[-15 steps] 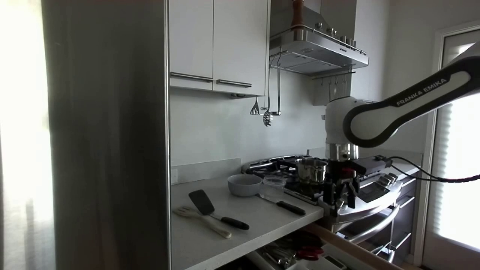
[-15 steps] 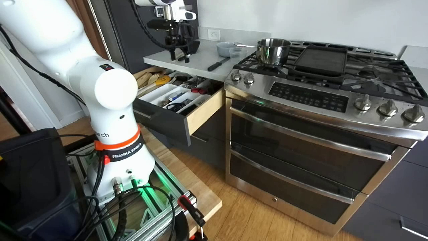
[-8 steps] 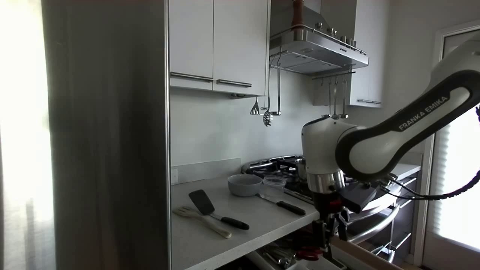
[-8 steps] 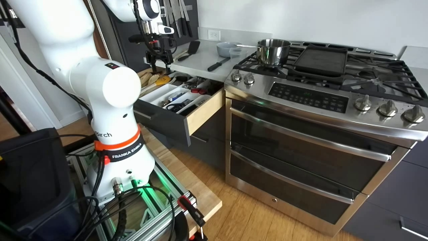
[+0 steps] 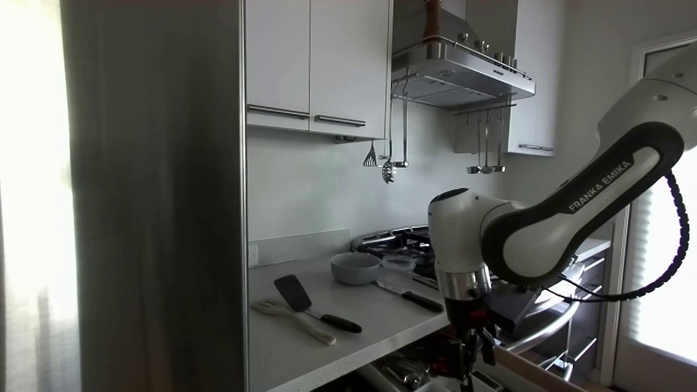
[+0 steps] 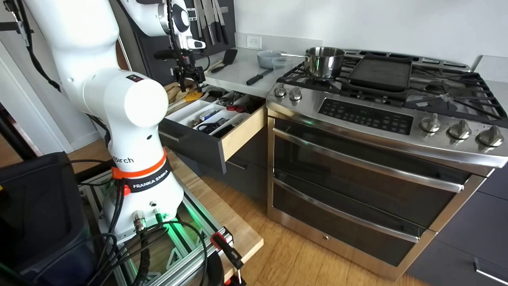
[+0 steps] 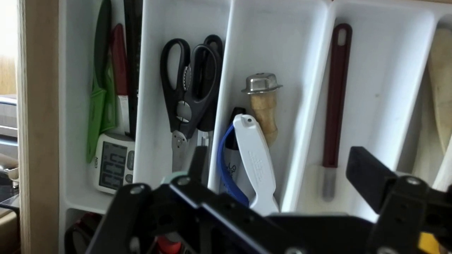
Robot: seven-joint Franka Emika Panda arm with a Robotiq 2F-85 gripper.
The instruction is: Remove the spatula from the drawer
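Lining up on the spatula (image 7: 334, 116) is judged to be the step. Its dark-red handle (image 7: 337, 95) is seen lying in a long compartment of the drawer (image 6: 244, 133). End effector (image 7: 279, 163) is spread apart over the drawer, nothing gripped, apparently off-centre from the handle. Should be shifted across, lowered between the drawer's dividers (image 7: 312, 102), closed square on the handle, raised straight clear of the drawer.

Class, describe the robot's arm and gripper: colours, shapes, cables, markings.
The arm is white, smooth and rounded, with black trim lettered FRANKA EMIKA, an orange band low down, and the word Birch above it. A black, ribbed cable loops alongside. The gripper is black, with two jointed fingers ending in flat, blocky pads.
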